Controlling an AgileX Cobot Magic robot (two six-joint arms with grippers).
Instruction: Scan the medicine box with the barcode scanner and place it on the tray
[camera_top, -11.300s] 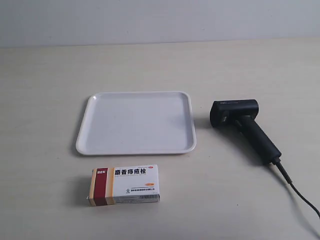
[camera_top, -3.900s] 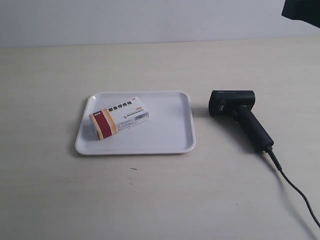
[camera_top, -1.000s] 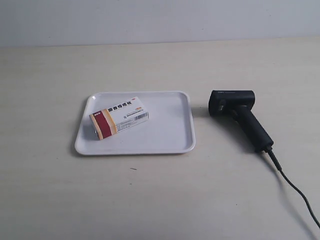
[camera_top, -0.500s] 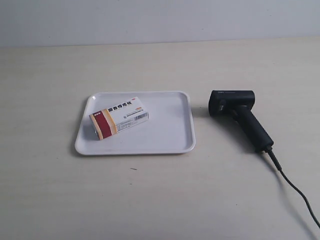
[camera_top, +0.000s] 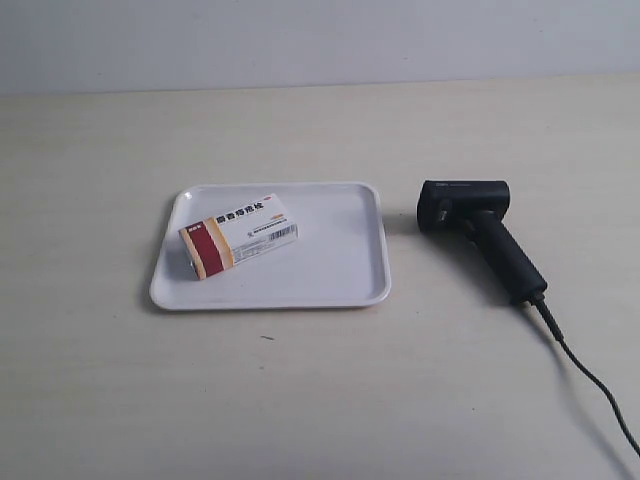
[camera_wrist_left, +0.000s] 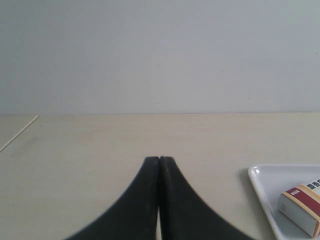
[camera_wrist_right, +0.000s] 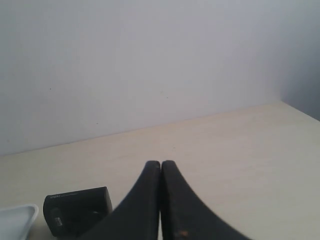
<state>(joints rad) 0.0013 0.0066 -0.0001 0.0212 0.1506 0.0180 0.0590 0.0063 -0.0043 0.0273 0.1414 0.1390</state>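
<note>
Cardboard of the medicine box (camera_top: 239, 235) looks smooth; I see the box lying flat inside the shallow, round-cornered white tray (camera_top: 330, 280), near the far corner away from the matte black barcode scanner (camera_top: 480, 236). Its cable (camera_top: 590, 385) is cut off. My left gripper (camera_wrist_left: 159, 159) and right gripper (camera_wrist_right: 161, 162) both hang with fingers pressed together, empty.
</note>
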